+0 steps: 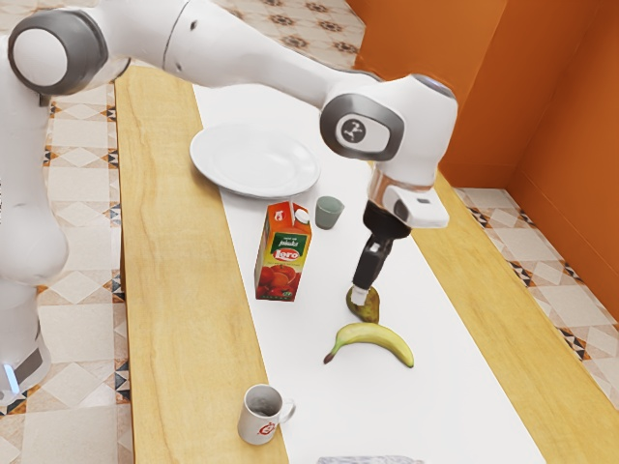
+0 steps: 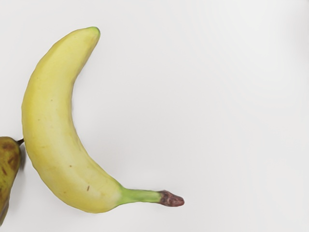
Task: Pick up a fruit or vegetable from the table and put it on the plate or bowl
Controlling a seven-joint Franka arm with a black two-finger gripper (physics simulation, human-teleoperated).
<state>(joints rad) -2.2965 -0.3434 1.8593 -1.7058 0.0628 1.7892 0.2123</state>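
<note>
Pale wood with a white strip down its middle makes up the table (image 1: 174, 290), and on that strip the step in hand is judged to be the grasp of the banana. The gripper (image 1: 362, 293) is still above the fruit, but whether the jaws are open or closed cannot be told. A good grasp is best taken across the banana's broad middle, not its narrow stalk, since the rounded, tapering skin is likely to slip out of a pinch at the end. The pear, just beside the banana, should be left undisturbed. The plate (image 1: 253, 159), glossy white, round and shallow, is set well apart toward the exterior view's upper left. A clean lift is therefore called for, so that the juice carton (image 1: 282, 253) and the small grey-green cup (image 1: 329, 211) near the path are cleared. The carton is printed card, tall and boxy. The banana is smooth, yellow and curved, with a green stalk and a dark tip. The pear is mottled green-brown and squat, with a short stem. A white mug (image 1: 263, 414) is stood at the strip's edge.
</note>
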